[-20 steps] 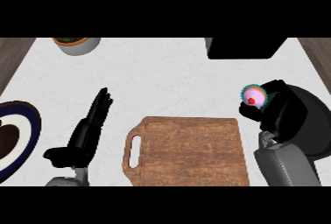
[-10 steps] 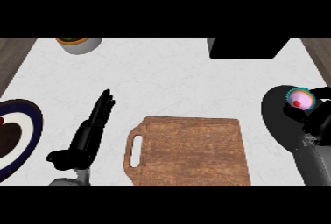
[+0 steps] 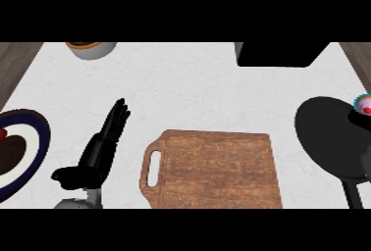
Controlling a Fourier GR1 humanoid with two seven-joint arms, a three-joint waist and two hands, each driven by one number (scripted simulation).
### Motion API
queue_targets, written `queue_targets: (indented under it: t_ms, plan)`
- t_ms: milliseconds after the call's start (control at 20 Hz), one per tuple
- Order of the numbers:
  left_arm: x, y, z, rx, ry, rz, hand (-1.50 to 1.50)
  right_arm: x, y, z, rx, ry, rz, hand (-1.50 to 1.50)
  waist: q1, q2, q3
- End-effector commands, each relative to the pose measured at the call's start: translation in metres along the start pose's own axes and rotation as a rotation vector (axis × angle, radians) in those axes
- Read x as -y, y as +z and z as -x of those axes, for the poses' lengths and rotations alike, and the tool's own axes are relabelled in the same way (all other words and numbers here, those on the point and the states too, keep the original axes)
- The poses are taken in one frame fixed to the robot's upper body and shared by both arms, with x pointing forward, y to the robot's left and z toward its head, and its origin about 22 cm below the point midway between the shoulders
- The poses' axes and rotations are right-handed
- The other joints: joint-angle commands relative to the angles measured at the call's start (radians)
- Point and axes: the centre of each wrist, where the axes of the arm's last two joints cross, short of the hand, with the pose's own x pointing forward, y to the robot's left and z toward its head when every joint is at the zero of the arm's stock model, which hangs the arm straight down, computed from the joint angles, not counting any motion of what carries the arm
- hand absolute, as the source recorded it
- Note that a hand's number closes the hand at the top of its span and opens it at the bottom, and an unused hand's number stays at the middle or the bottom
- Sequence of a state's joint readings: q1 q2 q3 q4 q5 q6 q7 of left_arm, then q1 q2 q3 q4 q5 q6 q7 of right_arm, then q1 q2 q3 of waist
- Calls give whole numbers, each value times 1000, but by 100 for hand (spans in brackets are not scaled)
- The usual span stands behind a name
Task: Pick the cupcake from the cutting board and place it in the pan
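Cupcake (image 3: 364, 105) sits at the far right edge of the view, partly cut off, teal wrapper, pink top with a red dot; it is over the upper right rim of the pan (image 3: 326, 132), off the cutting board (image 3: 214, 169). Whether it rests in the pan or is held above it cannot be told. Right hand (image 3: 363, 128): only a black mass just under the cupcake at the right edge, merging with the black pan, so whether it is clamped on the cupcake or apart cannot be told. The pan is round and black, lying on the white counter (image 3: 196, 88) right of the board and near it but apart, with its handle running down toward the lower right. The cutting board is brown wood, bare on top, handle slot on its left side, lower centre of the view. Left hand (image 3: 101, 147) lies left of the board and just apart from it, fingers (image 3: 118, 110) straight and held together, pointing up the view, thumb out to the lower left, holding nothing; a bit of grey forearm shows below it. Plate (image 3: 33, 147) with a dark blue rim is at the left edge, cut off, something brown and red on it. Grey bowl (image 3: 92, 49) is at top left, black box (image 3: 281, 54) at top right, both well apart from the board.
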State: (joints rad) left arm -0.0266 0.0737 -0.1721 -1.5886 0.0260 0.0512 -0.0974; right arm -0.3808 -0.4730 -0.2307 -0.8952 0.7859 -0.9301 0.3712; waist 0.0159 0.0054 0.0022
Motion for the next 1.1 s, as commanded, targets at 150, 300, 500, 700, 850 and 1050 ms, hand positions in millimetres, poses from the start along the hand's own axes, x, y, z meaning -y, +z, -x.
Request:
queue_targets:
  t_ms: [150, 300, 500, 700, 850, 1050]
  plan:
    - [-3, -9, -7, 20, 18, 29, 0, -13, -10, 23, -153, 135, -439, -150, 22, 9, 2]
    - [13, 4, -1, 11, -7, 18, 0, -23, -5, 22, -169, -28, -516, -150, 27, 9, 5]
    - [-7, -20, -20, 17, 4, -2, 0, -20, -19, 39, -127, -104, -488, -150, 16, 9, 3]
    - [-2, 1, 8, 0, 3, 2, 0, -18, -26, 19, -65, -287, -314, -150, 4, 4, 2]
    - [-16, 7, 3, 3, 8, 3, 0, -27, -12, 23, -123, -370, -249, -150, 11, 3, 2]
    - [-10, 0, 2, -8, -2, -14, 0, -9, -27, 32, -142, -501, -279, -150, -19, -7, -2]
